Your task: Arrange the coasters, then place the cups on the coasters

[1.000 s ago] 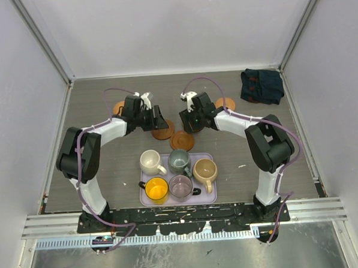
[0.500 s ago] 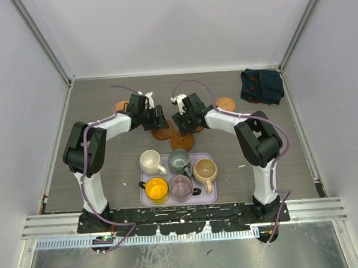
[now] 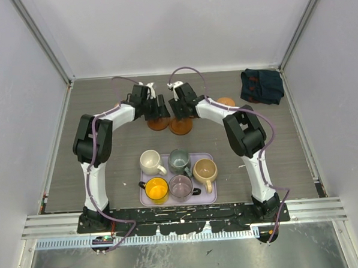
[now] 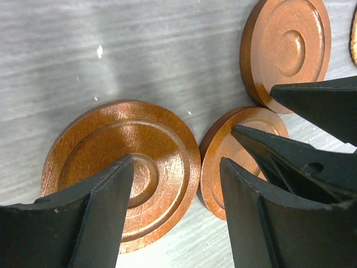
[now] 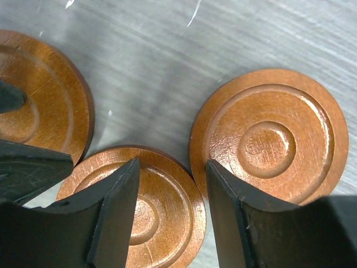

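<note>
Both sets of jaws stand apart, gripping nothing. The left jaws straddle two coasters lying side by side, one fingertip over the left coaster [image 4: 120,167] and the other over the middle coaster [image 4: 220,139]. The right jaws straddle the next pair, that middle coaster and a third coaster [image 5: 270,139] (the two arms' tips nearly meet here). A further coaster [image 3: 225,101] lies well apart, near the dark cloth [image 3: 262,86]. The five cups [image 3: 150,161] sit on the lavender tray [image 3: 209,197] at the near side of the counter [image 3: 118,173]. Since a second ago, both arms have stretched farther out, and the clustered coasters have slid toward the far wall. The cups haven't budged.
</note>
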